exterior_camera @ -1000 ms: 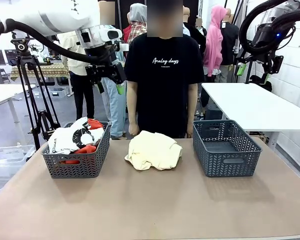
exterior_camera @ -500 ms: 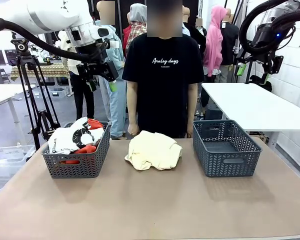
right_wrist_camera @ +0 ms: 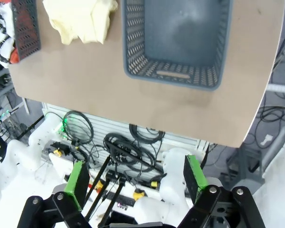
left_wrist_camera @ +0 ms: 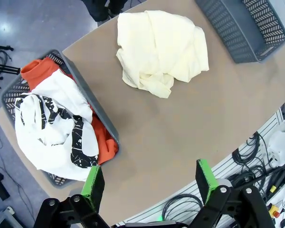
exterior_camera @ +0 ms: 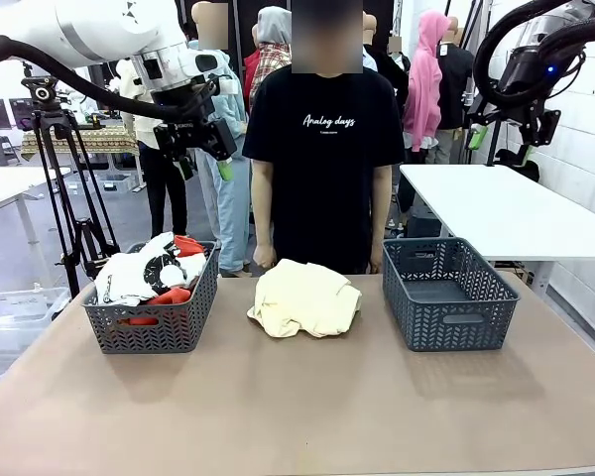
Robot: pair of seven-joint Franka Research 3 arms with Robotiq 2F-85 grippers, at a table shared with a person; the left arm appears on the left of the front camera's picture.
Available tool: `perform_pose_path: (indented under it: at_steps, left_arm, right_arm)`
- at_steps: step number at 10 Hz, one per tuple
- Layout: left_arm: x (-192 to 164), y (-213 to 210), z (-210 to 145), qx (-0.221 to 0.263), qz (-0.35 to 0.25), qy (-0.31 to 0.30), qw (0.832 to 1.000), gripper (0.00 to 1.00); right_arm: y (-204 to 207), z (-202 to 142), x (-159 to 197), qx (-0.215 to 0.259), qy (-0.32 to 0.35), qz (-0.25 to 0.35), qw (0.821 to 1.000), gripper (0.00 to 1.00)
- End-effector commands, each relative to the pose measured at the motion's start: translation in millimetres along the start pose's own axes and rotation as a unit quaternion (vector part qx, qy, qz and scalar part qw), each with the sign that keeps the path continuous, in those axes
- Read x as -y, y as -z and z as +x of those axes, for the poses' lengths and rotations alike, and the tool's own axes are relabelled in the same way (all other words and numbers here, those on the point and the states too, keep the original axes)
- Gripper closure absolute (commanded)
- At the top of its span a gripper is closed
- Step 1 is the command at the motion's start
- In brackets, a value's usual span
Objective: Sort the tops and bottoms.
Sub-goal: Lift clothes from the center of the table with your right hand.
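Hovering high above the brown table (exterior_camera: 307, 407), the left gripper (exterior_camera: 200, 163) hangs with its green-padded fingers (left_wrist_camera: 93, 183) spread wide and nothing between them, well above the dark grey plastic basket at the left (exterior_camera: 155, 322). That basket holds a white cloth garment with black print (exterior_camera: 139, 275) lying on top of an orange-red cloth garment (exterior_camera: 169, 297), whose folds show at the basket's near side and far rim; the left wrist view looks down on the same pile, the white piece spilling over the basket's edge. Between the two baskets, on the bare tabletop, lies a crumpled pale yellow cloth garment (exterior_camera: 303, 297), apart from both and just in front of a person in a black T-shirt with white lettering (exterior_camera: 325, 159) standing at the far side. To the right sits a second dark grey plastic basket (exterior_camera: 448, 294), its grey floor bare. Above and beyond it, the right gripper (exterior_camera: 501, 145) hangs high near the picture's edge, its green-padded fingers (right_wrist_camera: 194, 172) likewise held wide apart and gripping nothing.
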State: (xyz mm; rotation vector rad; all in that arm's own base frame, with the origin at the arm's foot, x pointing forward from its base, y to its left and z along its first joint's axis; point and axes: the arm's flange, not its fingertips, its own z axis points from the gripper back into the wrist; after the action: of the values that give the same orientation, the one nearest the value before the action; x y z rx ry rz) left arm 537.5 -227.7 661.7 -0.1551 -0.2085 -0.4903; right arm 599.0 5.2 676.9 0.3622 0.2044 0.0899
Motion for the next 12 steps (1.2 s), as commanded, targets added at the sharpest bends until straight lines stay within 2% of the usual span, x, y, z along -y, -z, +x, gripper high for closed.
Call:
perform_pose_path:
  at_steps: [1,2,3,5,6,7,10,11,12]
  left_arm:
    - [-0.1,-2.0,-4.2,-0.004,0.000,0.000,1.000,0.00]
    - [-0.1,-2.0,-4.2,-0.004,0.000,0.000,1.000,0.00]
    - [-0.1,-2.0,-4.2,-0.004,0.000,0.000,1.000,0.00]
    - [-0.1,-2.0,-4.2,-0.004,0.000,0.000,1.000,0.00]
    - [-0.1,-2.0,-4.2,-0.004,0.000,0.000,1.000,0.00]
    - [-0.1,-2.0,-4.2,-0.004,0.000,0.000,1.000,0.00]
    - [-0.1,-2.0,-4.2,-0.004,0.000,0.000,1.000,0.00]
    - [-0.1,-2.0,-4.2,-0.004,0.000,0.000,1.000,0.00]
    - [-0.1,-2.0,-4.2,-0.004,0.000,0.000,1.000,0.00]
  right_arm:
    - [16.8,20.9,-15.1,0.056,-0.090,0.006,0.994,0.00]
    - [27.7,46.2,-26.5,0.072,-0.129,0.004,0.989,0.00]
    - [44.2,84.2,-46.5,0.063,-0.178,0.000,0.982,0.00]
    - [78.1,141.2,-69.3,0.022,-0.222,0.000,0.975,0.00]
    - [108.0,160.3,-77.0,0.015,-0.215,-0.005,0.976,0.00]
    - [92.3,103.3,-67.4,0.046,-0.197,0.010,0.979,0.00]
    - [92.3,103.3,-67.4,0.046,-0.197,0.010,0.979,0.00]
    - [104.1,114.9,-68.0,0.042,-0.206,0.009,0.978,0.00]
    - [130.6,112.1,-79.3,0.030,-0.186,-0.074,0.979,0.00]
